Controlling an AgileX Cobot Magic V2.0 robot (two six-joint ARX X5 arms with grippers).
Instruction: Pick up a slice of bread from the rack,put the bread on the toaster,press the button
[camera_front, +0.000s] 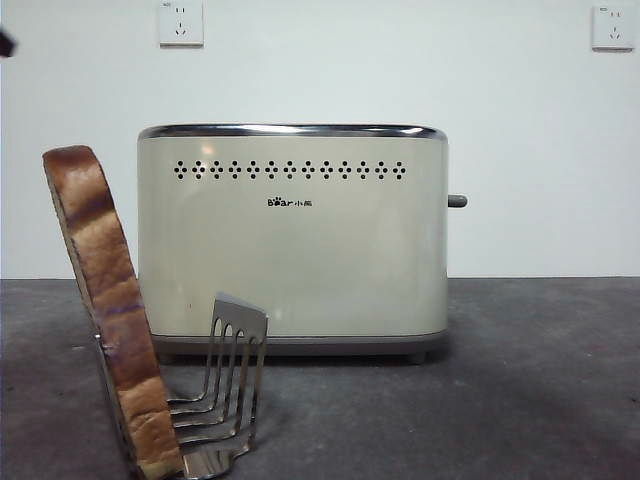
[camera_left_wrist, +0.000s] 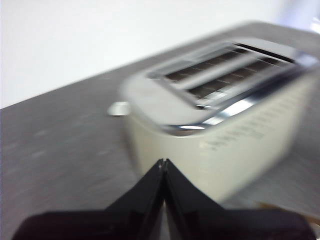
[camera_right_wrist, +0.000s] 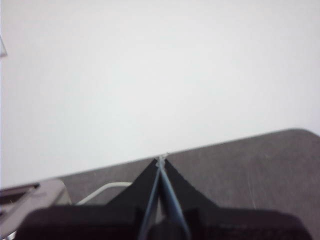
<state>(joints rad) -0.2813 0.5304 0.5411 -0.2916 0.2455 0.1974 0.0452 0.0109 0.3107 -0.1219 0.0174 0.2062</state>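
- The rack (camera_front: 215, 400) stands on the dark counter (camera_front: 520, 380) in front of the toaster's near left corner; its slotted end plate is upright on its right side.
- The slice of bread (camera_front: 105, 300) sits in the rack at its left end, standing on edge and leaning left, its rounded top higher than the rack's end plate. The other wire slots of the rack hold nothing.
- The toaster (camera_front: 292, 245) stands behind the rack, clear of the white wall. In the left wrist view both of its top slots (camera_left_wrist: 227, 70) hold no bread.
- The button (camera_front: 457, 201) sticks out of the toaster's right narrow side, high up.
- The left gripper (camera_left_wrist: 163, 162) hangs above the counter near the toaster's narrow end, its fingers together and holding nothing; that picture is blurred.
- The right gripper (camera_right_wrist: 161, 161) is over the counter facing the wall, fingers together and holding nothing.
- Two white wall sockets (camera_front: 181, 23) sit high on the wall.
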